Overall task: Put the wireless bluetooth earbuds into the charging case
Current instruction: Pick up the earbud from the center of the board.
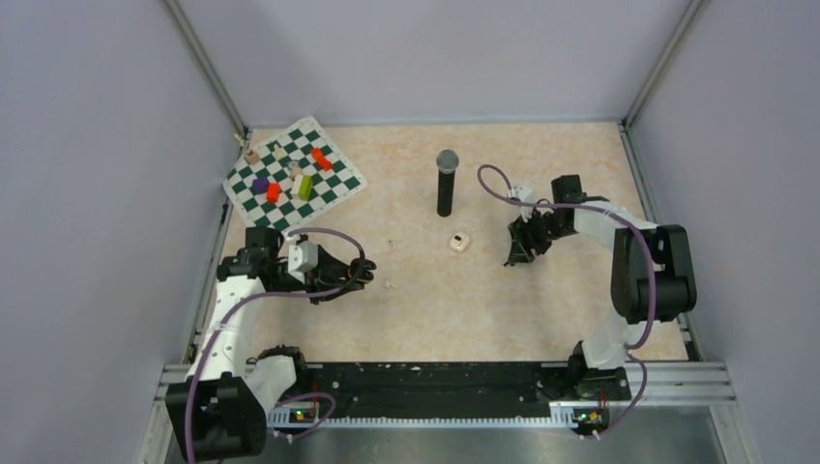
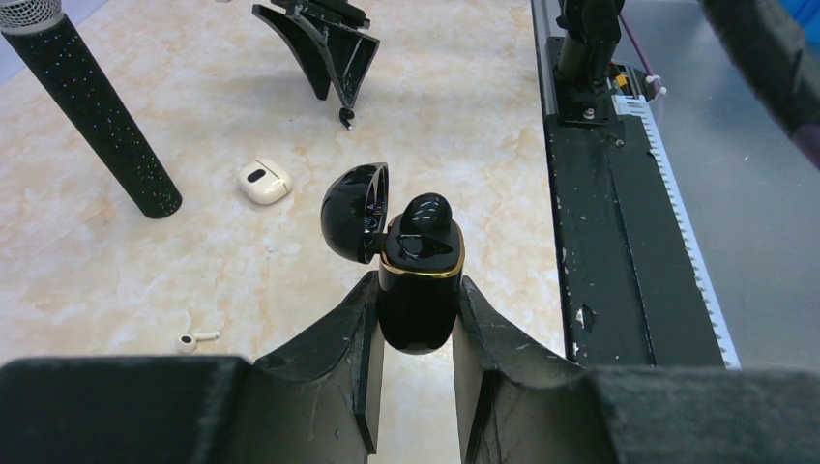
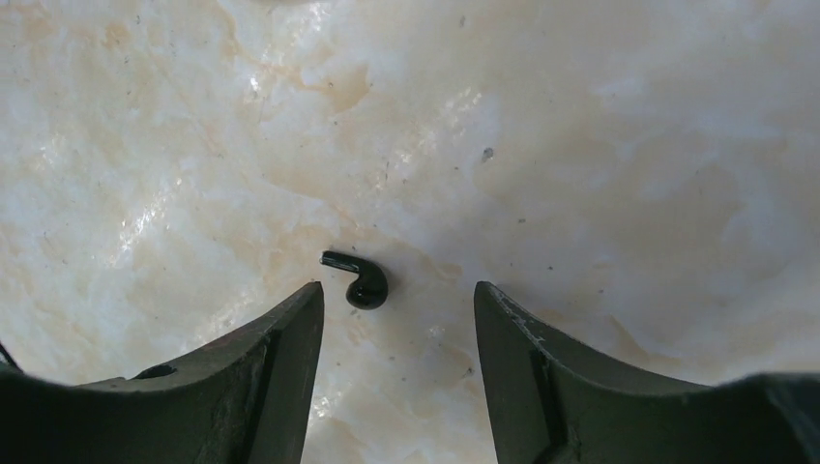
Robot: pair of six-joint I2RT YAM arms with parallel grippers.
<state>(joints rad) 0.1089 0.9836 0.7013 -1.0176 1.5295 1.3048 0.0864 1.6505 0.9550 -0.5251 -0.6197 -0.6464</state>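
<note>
Left end effector [image 2: 418, 285]: clenched tight on the black case [image 2: 416, 319]. The lid is open and one black bud [image 2: 425, 213] sits inside.
Right end effector [image 3: 396, 292]: fingers spread, low over the desk [image 1: 464, 309], holding nothing.
Loose black bud [image 3: 366, 287]: lies on the desk between those fingers, nearer the left one, touching neither.
What could go wrong: the bud is tiny and round. A finger may push it away, or it may pop out when squeezed.
Room to move: there is bare desk between the arms. The white case [image 1: 459, 242] lies close to that path, and the microphone [image 1: 446, 184] stands just beyond. Either could get bumped.
Edges: the desk edges are well apart from the bud.
</note>
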